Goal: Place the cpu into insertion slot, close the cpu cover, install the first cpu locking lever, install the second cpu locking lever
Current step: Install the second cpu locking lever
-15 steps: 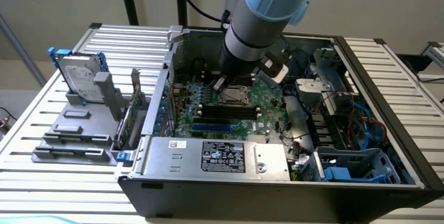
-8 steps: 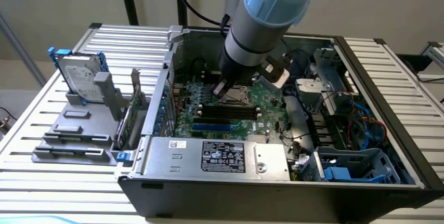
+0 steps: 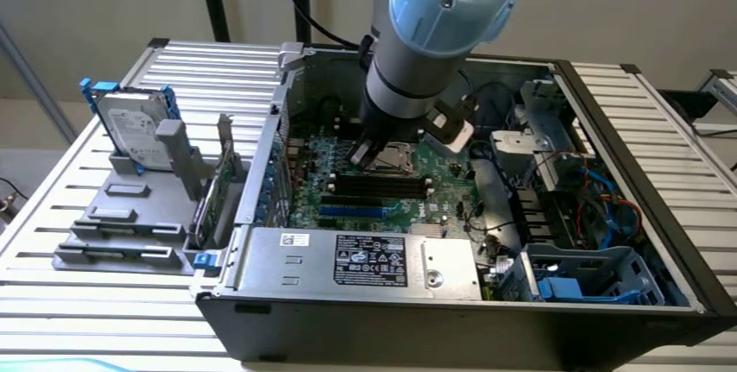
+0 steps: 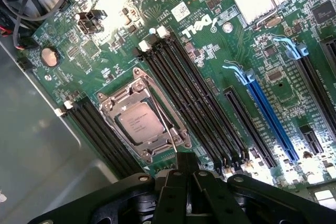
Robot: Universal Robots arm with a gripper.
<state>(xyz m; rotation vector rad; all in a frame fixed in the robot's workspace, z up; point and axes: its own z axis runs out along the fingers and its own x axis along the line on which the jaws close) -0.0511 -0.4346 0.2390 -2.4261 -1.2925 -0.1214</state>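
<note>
The gripper (image 4: 186, 182) hangs just above the insertion slot (image 4: 144, 124), its dark fingers (image 4: 185, 167) drawn narrowly together and holding nothing. The cpu (image 4: 139, 123) lies seated in that slot, with the cpu cover (image 4: 118, 98) closed around it. A thin locking lever (image 4: 167, 127) crosses the cover's edge; it looks stiff, springy and slippery, best pushed near its free end. Beyond the slot run long black memory slots (image 4: 194, 93) on the green motherboard (image 4: 105, 61), inside an open computer case (image 3: 645, 122) on a slatted metal table (image 3: 69, 217).

Grey cylindrical robot arm (image 3: 406, 78), pale blue rounded joint cap at 12 o'clock; black angular metal gripper (image 4: 185, 174), round screws on linkage
</note>
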